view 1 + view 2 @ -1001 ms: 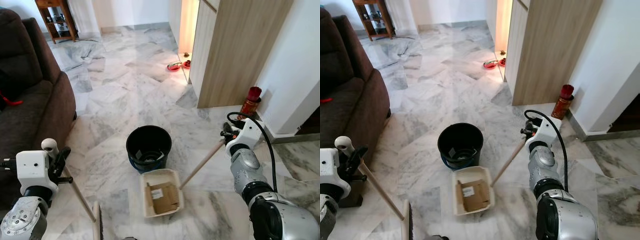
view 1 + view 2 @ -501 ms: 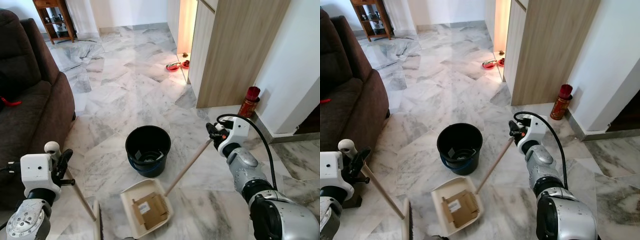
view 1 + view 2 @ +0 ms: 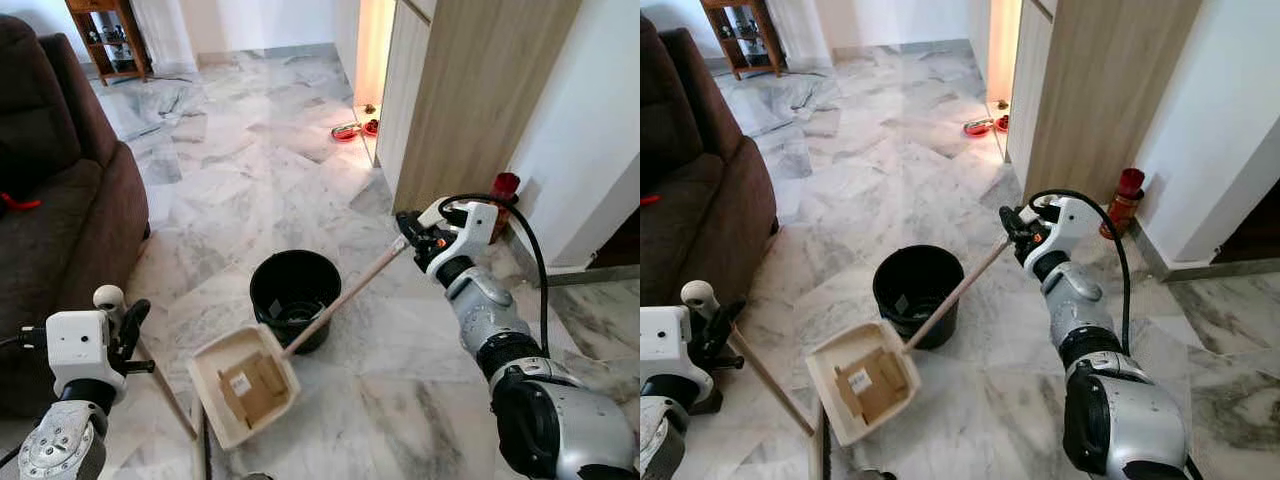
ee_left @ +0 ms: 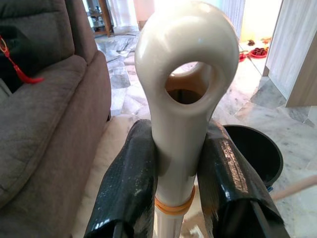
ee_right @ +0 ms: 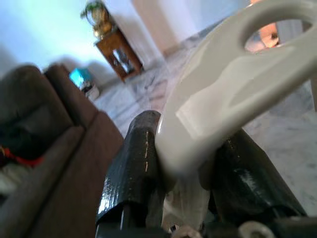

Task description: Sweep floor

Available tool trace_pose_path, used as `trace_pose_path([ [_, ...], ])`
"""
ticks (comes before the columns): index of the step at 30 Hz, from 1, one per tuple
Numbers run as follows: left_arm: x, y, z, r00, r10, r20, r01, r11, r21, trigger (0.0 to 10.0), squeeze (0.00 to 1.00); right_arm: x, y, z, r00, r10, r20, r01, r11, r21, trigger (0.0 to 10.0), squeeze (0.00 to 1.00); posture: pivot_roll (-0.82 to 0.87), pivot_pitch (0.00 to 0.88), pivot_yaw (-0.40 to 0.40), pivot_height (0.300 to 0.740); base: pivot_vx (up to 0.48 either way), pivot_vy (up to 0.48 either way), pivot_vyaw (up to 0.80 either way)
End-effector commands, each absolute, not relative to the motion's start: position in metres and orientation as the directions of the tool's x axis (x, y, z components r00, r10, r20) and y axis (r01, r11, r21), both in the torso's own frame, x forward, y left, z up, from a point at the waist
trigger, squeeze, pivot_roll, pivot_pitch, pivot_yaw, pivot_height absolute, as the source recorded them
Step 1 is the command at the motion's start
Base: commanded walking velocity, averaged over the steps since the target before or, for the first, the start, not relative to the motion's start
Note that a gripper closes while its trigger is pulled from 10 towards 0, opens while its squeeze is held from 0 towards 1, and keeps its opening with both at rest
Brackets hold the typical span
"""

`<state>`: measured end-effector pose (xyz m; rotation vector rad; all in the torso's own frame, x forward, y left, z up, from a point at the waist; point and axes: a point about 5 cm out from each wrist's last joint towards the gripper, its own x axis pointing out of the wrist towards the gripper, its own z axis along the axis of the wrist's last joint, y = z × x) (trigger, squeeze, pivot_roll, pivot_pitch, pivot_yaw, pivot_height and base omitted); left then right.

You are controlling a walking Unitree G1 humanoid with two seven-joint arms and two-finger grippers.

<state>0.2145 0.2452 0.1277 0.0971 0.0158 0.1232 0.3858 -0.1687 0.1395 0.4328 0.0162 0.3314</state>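
Holding the dustpan tilted up off the marble floor, I see a piece of cardboard lying in its cream tray, just in front of the black bucket. Its long wooden handle runs up across the bucket's rim to my right gripper, whose black fingers pinch the handle's cream end loop. My left gripper clamps the top of the broom handle the same way, low beside the brown sofa. A wooden cabinet stands beyond my right arm.
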Motion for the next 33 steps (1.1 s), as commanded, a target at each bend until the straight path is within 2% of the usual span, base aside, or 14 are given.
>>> trace_pose_path([
  [1, 0.216, 0.245, 0.130, 0.991, 0.131, 0.018, -0.132, 0.984, 0.120, 10.0, 0.00, 0.397, -0.169, 0.172, 0.945, 0.268, 0.187, -0.326, 0.810, 0.488, 10.0, 0.00, 0.24, 0.075, 0.003, 0.740, 0.000, 0.000, 0.00],
  [4, 0.217, 0.244, 0.130, 0.991, 0.130, 0.023, -0.132, 0.985, 0.114, 10.0, 0.00, 0.400, -0.166, 0.183, 0.935, 0.268, 0.234, -0.353, 0.775, 0.524, 10.0, 0.00, 0.24, 0.070, 0.000, 0.740, 0.000, 0.000, 0.00],
  [13, 0.218, 0.242, 0.130, 0.991, 0.127, 0.037, -0.130, 0.986, 0.101, 10.0, 0.00, 0.404, -0.166, 0.200, 0.923, 0.254, 0.288, -0.374, 0.768, 0.520, 10.0, 0.00, 0.25, 0.060, -0.004, 0.740, 0.000, 0.000, 0.00],
  [16, 0.219, 0.241, 0.128, 0.992, 0.124, 0.037, -0.127, 0.987, 0.100, 10.0, 0.00, 0.405, -0.170, 0.203, 0.935, 0.203, 0.291, -0.334, 0.779, 0.531, 10.0, 0.00, 0.24, 0.044, -0.006, 0.740, 0.000, 0.000, 0.00],
  [17, 0.220, 0.240, 0.128, 0.992, 0.123, 0.038, -0.127, 0.987, 0.097, 10.0, 0.00, 0.405, -0.178, 0.205, 0.950, 0.130, 0.283, -0.264, 0.820, 0.508, 10.0, 0.00, 0.24, 0.044, -0.006, 0.740, 0.000, 0.000, 0.00],
  [19, 0.221, 0.239, 0.128, 0.992, 0.123, 0.040, -0.126, 0.987, 0.095, 10.0, 0.00, 0.405, -0.182, 0.207, 0.956, 0.087, 0.281, -0.221, 0.843, 0.491, 10.0, 0.00, 0.24, 0.035, -0.007, 0.740, 0.000, 0.000, 0.00],
  [21, 0.222, 0.237, 0.127, 0.992, 0.122, 0.042, -0.125, 0.988, 0.091, 10.0, 0.00, 0.405, -0.188, 0.207, 0.958, 0.030, 0.285, -0.185, 0.824, 0.535, 10.0, 0.00, 0.24, 0.038, -0.008, 0.740, 0.000, 0.000, 0.00],
  [33, 0.223, 0.238, 0.129, 0.988, 0.144, 0.057, -0.148, 0.986, 0.072, 10.0, 0.00, 0.405, -0.194, 0.207, 0.959, -0.042, 0.280, -0.138, 0.794, 0.592, 10.0, 0.00, 0.24, 0.054, -0.014, 0.740, 0.000, 0.000, 0.00],
])
